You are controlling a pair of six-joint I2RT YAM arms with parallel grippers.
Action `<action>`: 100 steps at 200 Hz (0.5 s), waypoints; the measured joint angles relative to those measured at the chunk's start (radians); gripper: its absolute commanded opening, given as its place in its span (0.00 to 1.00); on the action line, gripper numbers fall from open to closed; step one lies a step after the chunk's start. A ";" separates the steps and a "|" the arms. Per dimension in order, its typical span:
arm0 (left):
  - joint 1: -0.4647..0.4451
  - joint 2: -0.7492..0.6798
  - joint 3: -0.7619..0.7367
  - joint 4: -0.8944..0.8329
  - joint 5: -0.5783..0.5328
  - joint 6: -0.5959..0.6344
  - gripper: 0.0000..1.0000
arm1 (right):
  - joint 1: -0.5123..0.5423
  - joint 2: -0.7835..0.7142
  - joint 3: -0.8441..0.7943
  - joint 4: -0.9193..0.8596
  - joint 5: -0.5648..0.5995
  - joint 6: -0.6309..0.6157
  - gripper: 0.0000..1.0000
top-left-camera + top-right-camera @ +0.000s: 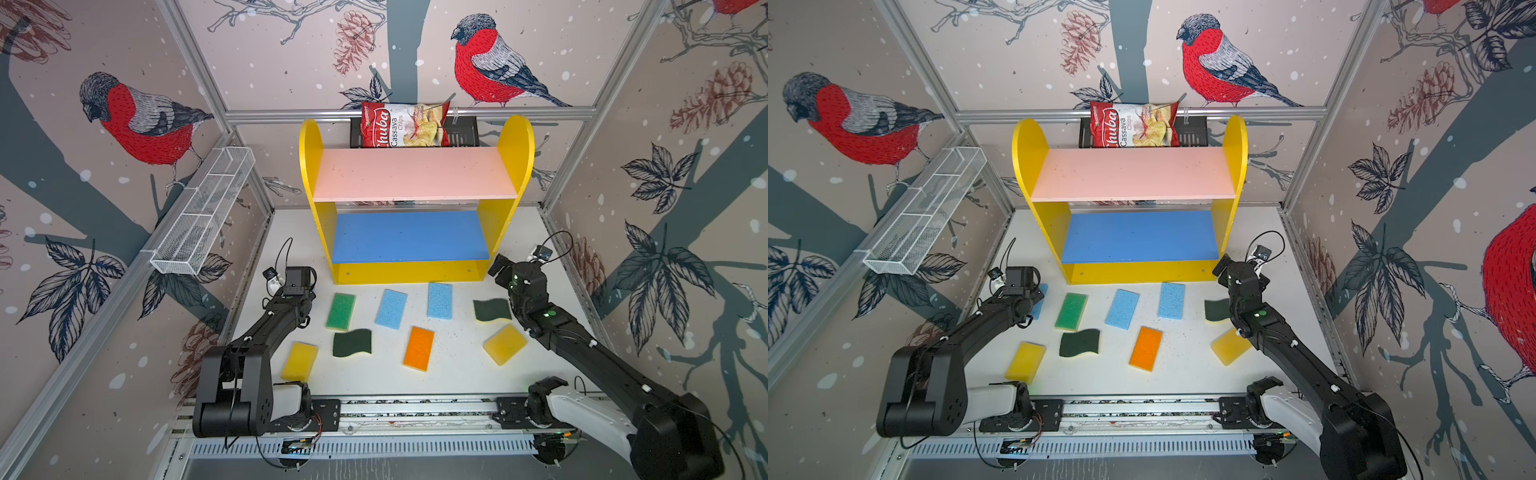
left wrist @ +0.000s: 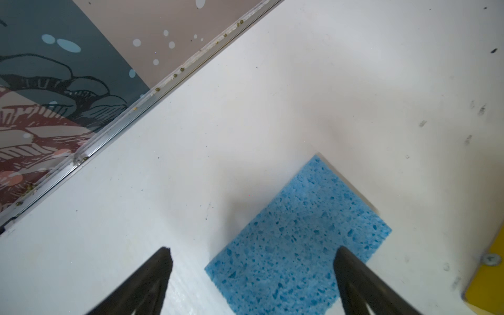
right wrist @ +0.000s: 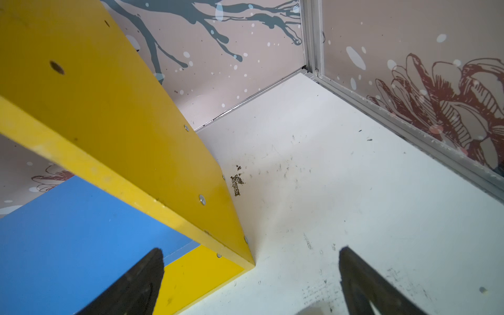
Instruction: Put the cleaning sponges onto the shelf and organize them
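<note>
Nine sponges [image 1: 1122, 309] loose on bench [image 1: 457, 374], before bare shelf [image 1: 409, 174] at rear edge. Left claw [image 2: 252, 249], spread, poised over light-blue sponge [image 2: 300, 240] near left edge: best centred before pinching. Right claw [image 3: 251, 249] spread, empty.

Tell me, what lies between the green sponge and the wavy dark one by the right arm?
A light blue sponge nearer the green sponge and a second light blue sponge nearer the wavy dark sponge, each apart. Both top views show it.
</note>
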 measured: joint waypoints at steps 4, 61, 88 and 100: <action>0.000 0.002 0.000 -0.001 -0.001 0.000 0.91 | 0.003 -0.002 -0.002 -0.002 -0.004 0.004 0.99; 0.010 0.022 0.000 0.003 0.023 0.029 0.88 | 0.020 -0.016 -0.028 -0.022 -0.043 0.023 1.00; 0.013 0.032 -0.007 0.021 0.085 0.043 0.85 | 0.024 -0.014 -0.028 -0.021 -0.057 0.023 1.00; 0.013 0.039 -0.007 0.024 0.117 0.043 0.85 | 0.024 -0.011 -0.028 -0.021 -0.058 0.023 0.99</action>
